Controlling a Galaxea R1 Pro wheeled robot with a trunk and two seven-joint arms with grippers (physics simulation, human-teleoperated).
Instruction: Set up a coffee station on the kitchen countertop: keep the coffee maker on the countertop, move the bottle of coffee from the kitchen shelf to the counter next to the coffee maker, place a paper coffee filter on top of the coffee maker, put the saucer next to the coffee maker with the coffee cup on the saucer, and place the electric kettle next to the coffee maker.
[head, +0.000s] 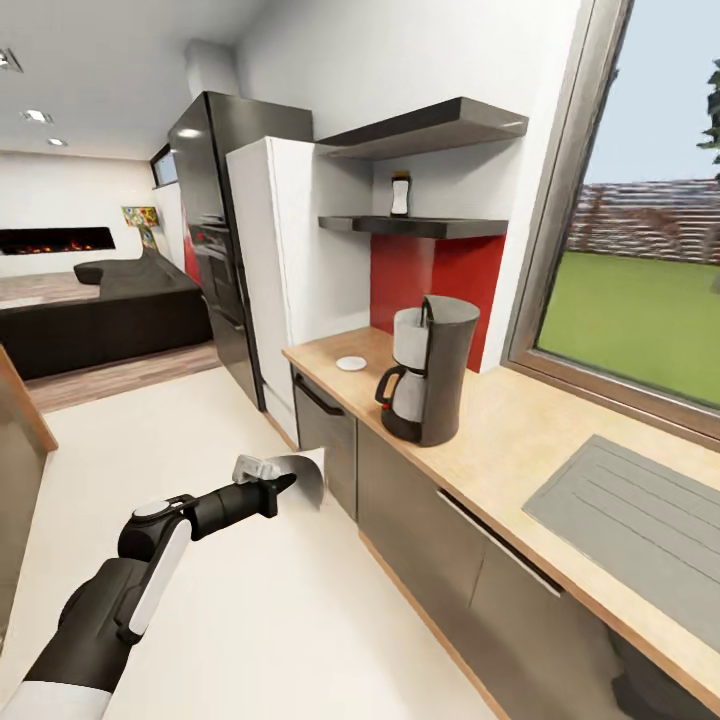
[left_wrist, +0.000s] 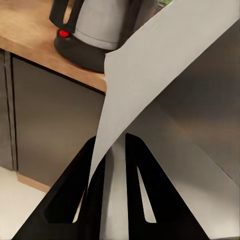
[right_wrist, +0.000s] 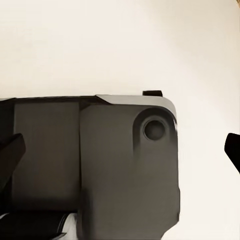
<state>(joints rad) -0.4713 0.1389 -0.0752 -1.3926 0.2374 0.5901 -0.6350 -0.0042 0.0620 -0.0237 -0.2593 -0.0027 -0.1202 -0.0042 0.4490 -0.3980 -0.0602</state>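
The left gripper (head: 283, 487) is closed on the paper coffee filter (head: 306, 478), in front of the kitchen countertop (head: 500, 440). The coffee maker (head: 430, 370) stands there. The right gripper's state I cannot tell.

Bare countertop (head: 510, 440) lies open on both sides of the coffee maker (head: 432, 368); a small saucer (head: 351, 363) sits well left, and a shelf (head: 415, 226) overhangs behind it.
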